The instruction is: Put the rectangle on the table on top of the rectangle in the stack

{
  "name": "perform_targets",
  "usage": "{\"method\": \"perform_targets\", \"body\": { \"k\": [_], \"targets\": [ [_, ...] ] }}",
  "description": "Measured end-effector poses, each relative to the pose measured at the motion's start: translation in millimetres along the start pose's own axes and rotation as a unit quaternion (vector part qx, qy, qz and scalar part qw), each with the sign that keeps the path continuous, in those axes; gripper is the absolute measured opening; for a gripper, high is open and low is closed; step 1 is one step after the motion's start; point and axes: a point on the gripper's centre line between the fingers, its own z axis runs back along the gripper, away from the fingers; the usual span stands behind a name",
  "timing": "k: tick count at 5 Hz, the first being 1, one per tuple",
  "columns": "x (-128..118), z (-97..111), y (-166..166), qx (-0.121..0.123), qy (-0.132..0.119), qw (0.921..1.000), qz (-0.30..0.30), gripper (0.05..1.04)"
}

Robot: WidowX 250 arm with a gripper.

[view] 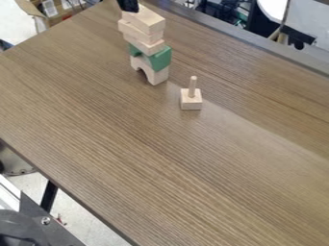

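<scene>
Top block: pale wooden rectangular block (148, 19) on the wood-and-green stack (160, 59), probably the task's rectangle, already placed; long axis upper left to lower right
Tool from block: black tool (129, 6) at its upper-left end, contact unclear
Tool pose: pointing down at the top edge; wide or narrow, cannot tell

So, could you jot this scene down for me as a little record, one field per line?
Surface: wood-grain table
Stack base: pale arch block
Stack middle: green piece
Stack top: pale wooden blocks, not squarely aligned
Standing apart: small block with upright peg
Tool: at the picture's top edge, by the stack's top; contact unclear
</scene>
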Motion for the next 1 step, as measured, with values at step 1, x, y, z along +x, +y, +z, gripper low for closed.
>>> {"method": "perform_targets", "body": {
  "k": [1],
  "targets": [
    [-3.8,6.9,1.5,-0.005,0.009,0.9999,0.001,1.000]
  ]
}}
